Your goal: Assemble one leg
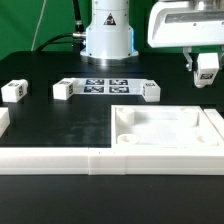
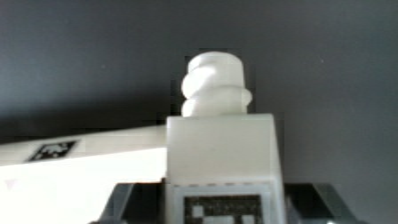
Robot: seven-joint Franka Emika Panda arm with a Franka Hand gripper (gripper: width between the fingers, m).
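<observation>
My gripper (image 1: 207, 70) is at the exterior view's upper right, raised above the table, and it is shut on a leg (image 1: 207, 67), a small white block with a tag on its face. In the wrist view the held leg (image 2: 222, 140) fills the middle, its threaded peg pointing away and its tag between my dark fingers (image 2: 134, 205). The big white square tray-like piece (image 1: 165, 130) with corner sockets lies below and to the left of my gripper. Three more legs lie on the table: one (image 1: 13, 91), one (image 1: 62, 89) and one (image 1: 151, 91).
The marker board (image 1: 105, 85) lies flat between two of the loose legs, in front of the robot base (image 1: 107, 35). A long white rail (image 1: 110, 160) runs along the front. A white edge with a tag (image 2: 63, 155) shows in the wrist view.
</observation>
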